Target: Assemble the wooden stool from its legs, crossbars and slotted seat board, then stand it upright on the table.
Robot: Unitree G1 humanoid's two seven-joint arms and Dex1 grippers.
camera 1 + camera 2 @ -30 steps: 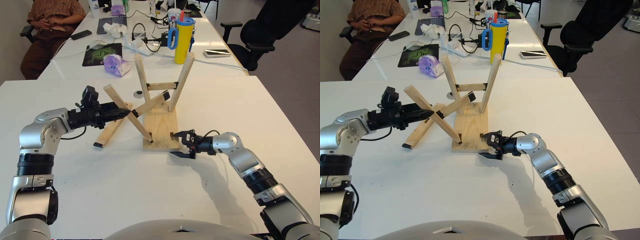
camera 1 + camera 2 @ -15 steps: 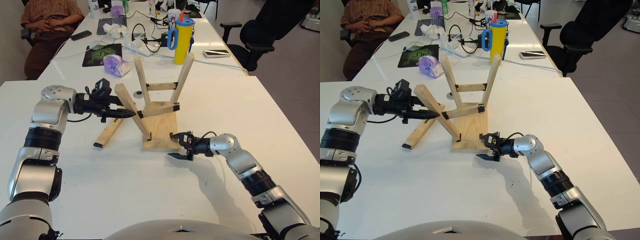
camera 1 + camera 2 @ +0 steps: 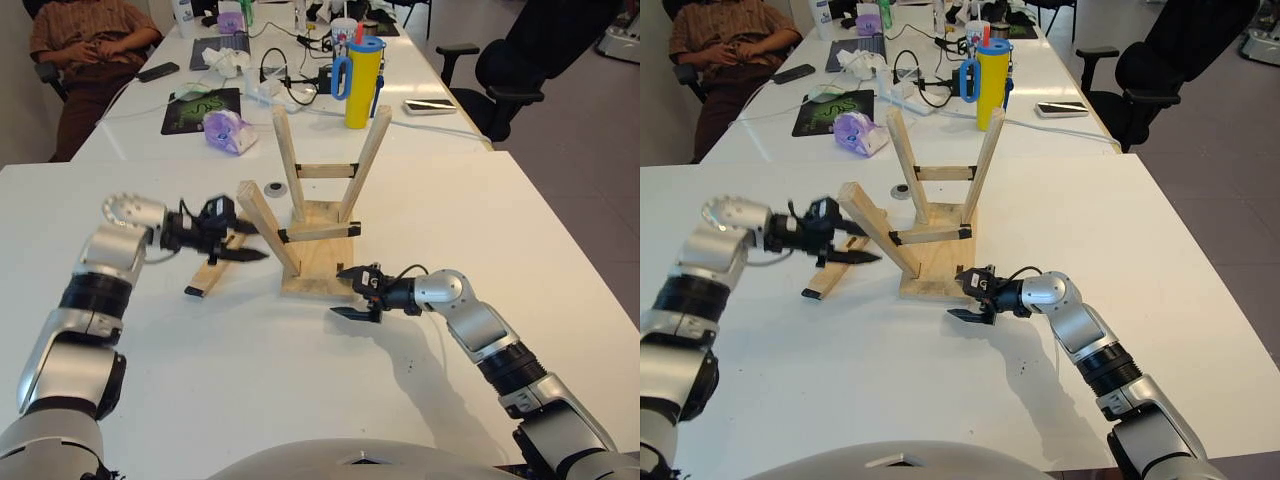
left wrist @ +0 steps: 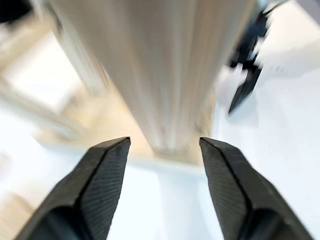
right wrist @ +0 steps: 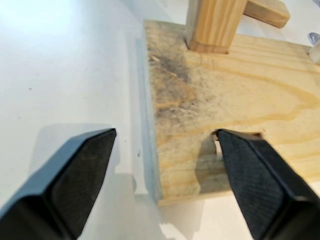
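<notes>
The leaning leg (image 3: 262, 218) has been swung toward the seat board (image 3: 318, 260), mid-counter, and released, seated in its slot. The left gripper (image 3: 250, 243) jaws are spread beside it. The right gripper (image 3: 342, 292) jaws are spread at the board's near corner.

An office: swivel chair (image 3: 505, 90), mouse pad (image 3: 195, 112), cable-strewn desk (image 3: 430, 126).

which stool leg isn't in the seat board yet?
The leg lying flat on the table, left of the seat board. The other three rise from the board: two upright legs at the far side, one tilted leg near-left.
</notes>
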